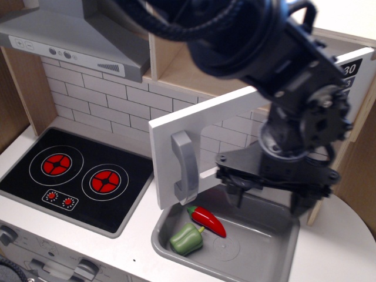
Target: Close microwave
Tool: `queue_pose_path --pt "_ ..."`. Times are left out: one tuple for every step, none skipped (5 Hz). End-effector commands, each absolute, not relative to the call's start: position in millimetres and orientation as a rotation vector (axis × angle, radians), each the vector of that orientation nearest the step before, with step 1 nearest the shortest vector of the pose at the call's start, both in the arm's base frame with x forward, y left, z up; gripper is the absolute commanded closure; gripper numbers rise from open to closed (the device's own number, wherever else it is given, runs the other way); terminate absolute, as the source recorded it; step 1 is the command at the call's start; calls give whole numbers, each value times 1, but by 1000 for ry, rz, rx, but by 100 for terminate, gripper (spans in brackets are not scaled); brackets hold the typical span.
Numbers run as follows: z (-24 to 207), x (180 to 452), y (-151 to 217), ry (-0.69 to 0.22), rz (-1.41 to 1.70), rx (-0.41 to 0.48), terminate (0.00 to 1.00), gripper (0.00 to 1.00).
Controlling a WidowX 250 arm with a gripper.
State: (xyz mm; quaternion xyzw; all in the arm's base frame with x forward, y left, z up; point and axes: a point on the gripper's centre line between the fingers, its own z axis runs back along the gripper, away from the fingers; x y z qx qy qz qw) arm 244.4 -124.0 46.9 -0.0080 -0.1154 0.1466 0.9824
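Observation:
The microwave (pixel 194 70) is a pale-wood box at the upper right, and its inside stands open. Its white door (pixel 167 138) is swung out toward me, with the grey vertical handle (pixel 185 167) on its near edge. The black clock display (pixel 352 66) shows at the far right; the arm hides most of the keypad. My black gripper (pixel 267 198) hangs in front of the door's window and just above the sink. Its two fingers point down, spread wide, and hold nothing. One fingertip (pixel 231 192) is right of the handle and below the door's lower edge.
A grey sink (pixel 276 249) below the door holds a red chili (pixel 207 219) and a green pepper (pixel 187 238). A black two-burner hob (pixel 76 176) lies at the left under a grey extractor hood (pixel 76 35). The bulky arm fills the upper right.

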Motion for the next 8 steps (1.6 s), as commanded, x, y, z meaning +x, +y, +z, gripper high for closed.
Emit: queue_pose_path --pt "51 269 -77 -327 359 26 0 0" --pt "50 284 -54 -364 356 50 0 0" --pt "53 299 -39 -381 292 60 0 0" --pt "57 318 -28 -388 249 78 0 0" --pt "58 337 -18 -377 241 99 0 0" --pt "61 352 -12 -387 251 99 0 0" --pt "64 362 -11 -400 228 109 0 0" --pt "67 376 -8 -435 230 110 0 0"
